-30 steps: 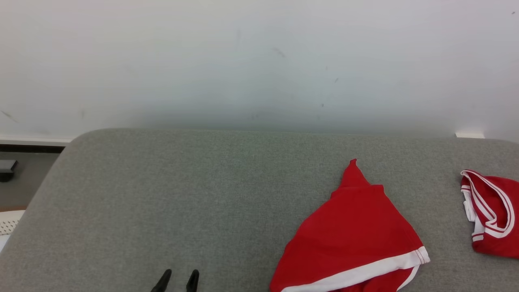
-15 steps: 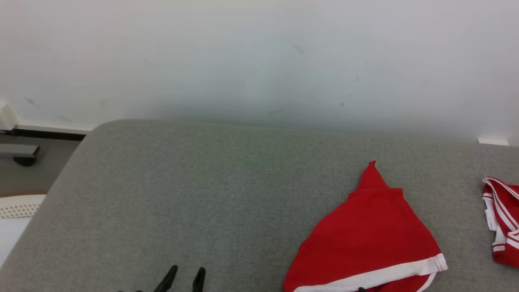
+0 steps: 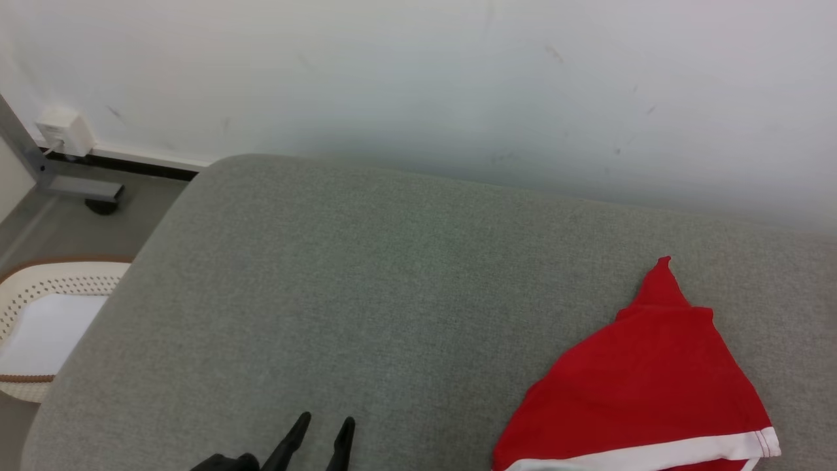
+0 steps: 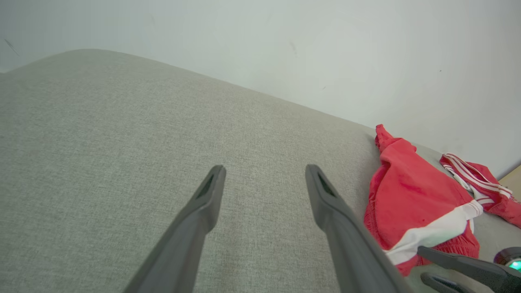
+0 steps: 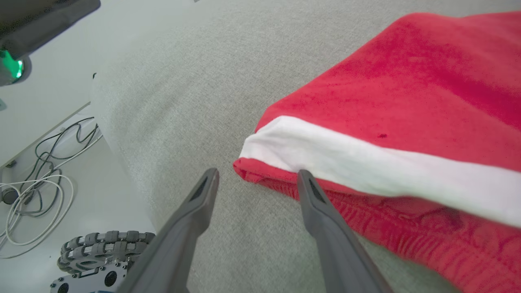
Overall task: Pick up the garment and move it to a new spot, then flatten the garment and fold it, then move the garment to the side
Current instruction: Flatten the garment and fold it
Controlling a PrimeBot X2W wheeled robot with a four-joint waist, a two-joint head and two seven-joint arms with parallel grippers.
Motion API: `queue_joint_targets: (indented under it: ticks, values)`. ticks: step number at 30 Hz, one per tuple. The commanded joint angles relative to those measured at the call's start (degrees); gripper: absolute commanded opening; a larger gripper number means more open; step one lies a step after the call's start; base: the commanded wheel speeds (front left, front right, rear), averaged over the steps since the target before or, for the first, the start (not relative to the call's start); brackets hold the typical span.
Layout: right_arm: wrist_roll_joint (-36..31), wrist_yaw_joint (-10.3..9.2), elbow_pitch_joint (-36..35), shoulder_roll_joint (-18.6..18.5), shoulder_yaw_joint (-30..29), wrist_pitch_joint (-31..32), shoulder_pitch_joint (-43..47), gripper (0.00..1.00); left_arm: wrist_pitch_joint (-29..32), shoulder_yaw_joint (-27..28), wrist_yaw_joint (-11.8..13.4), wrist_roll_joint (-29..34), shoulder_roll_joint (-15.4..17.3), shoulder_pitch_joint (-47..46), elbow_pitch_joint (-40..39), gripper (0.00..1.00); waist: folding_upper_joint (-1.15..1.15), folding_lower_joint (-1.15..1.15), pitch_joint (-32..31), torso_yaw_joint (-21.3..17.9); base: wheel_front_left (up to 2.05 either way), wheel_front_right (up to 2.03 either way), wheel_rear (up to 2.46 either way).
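Observation:
The garment point(image 3: 647, 373) is red with a white band and lies bunched into a peak on the right of the grey cushioned surface point(image 3: 366, 281). My left gripper point(image 3: 326, 420) stands open and empty at the bottom of the head view, well left of the cloth. In the left wrist view its fingers point(image 4: 264, 169) point over bare cushion, with the garment point(image 4: 411, 195) off to their right. My right gripper point(image 5: 258, 172) is open just above the cushion. One fingertip is at the white-banded corner of the garment point(image 5: 407, 101), and nothing is between the fingers. The right gripper point(image 4: 421, 262) also shows beside the cloth.
A second red garment with white stripes point(image 4: 476, 181) lies beyond the first, near the wall. A white perforated basket point(image 3: 39, 307) stands on the floor left of the cushion, behind it a metal leg point(image 3: 72, 186). Cables point(image 5: 36, 191) and a wheeled base point(image 5: 101, 244) lie below the cushion's edge.
The head camera has turned left, so the garment sits further right in the picture, the second red garment has left it and the basket has come in. Both grippers stay open.

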Motion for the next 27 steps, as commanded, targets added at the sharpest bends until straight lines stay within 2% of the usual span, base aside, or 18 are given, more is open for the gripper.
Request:
queue_joint_targets:
  ticks: [1, 8, 9, 10, 11, 15, 27]
  values:
    - [-0.83, -0.17, 0.67, 0.24, -0.79, 0.31, -1.58, 1.00, -0.51, -0.07, -0.37, 0.14, -0.12, -0.71, 0.38, 1.00, 0.00, 0.00, 1.11, 0.60, 0.00, 0.00, 0.00]
    - [-2.67, -0.17, 6.23, 4.00, -2.95, 6.81, -7.28, 1.00, -1.08, -0.64, -1.19, 0.64, -1.07, -2.96, 1.88, 1.00, 0.00, 0.00, 3.17, 1.54, 0.00, 0.00, 0.00]
    - [-2.23, -0.17, 6.78, 4.57, -3.29, 7.34, -7.97, 0.70, -1.17, -0.69, -1.33, 0.64, -1.19, -3.27, 2.14, 1.00, 0.00, 0.00, 3.32, 1.64, 0.00, 0.00, 0.00]
    - [-1.58, -0.17, 7.11, 5.12, -3.79, 7.51, -8.66, 0.33, -1.05, -0.75, -1.39, 0.64, -1.33, -3.62, 2.38, 1.00, 0.00, 0.00, 3.48, 1.74, 0.00, 0.00, 0.00]
    - [-1.12, -0.17, 7.25, 5.55, -3.78, 7.73, -9.47, 0.00, -1.17, -0.84, -1.51, 0.69, -1.48, -3.92, 2.58, 1.00, 0.00, 0.00, 3.61, 1.86, 0.00, 0.00, 0.00]
    - [3.57, -0.16, 5.98, 7.16, -5.06, 6.06, -14.20, 0.00, -1.50, -1.06, -1.98, 0.79, -2.22, -5.01, 3.53, 1.00, 0.00, 0.00, 4.07, 2.06, 0.00, 0.00, 0.00]
    - [9.51, -0.16, 2.60, 7.98, -7.93, 3.82, -27.37, 0.00, -1.95, -1.20, -2.71, 1.33, -3.19, -5.82, 5.03, 1.00, 0.00, 0.00, 3.00, 2.18, 0.00, 0.00, 0.00]
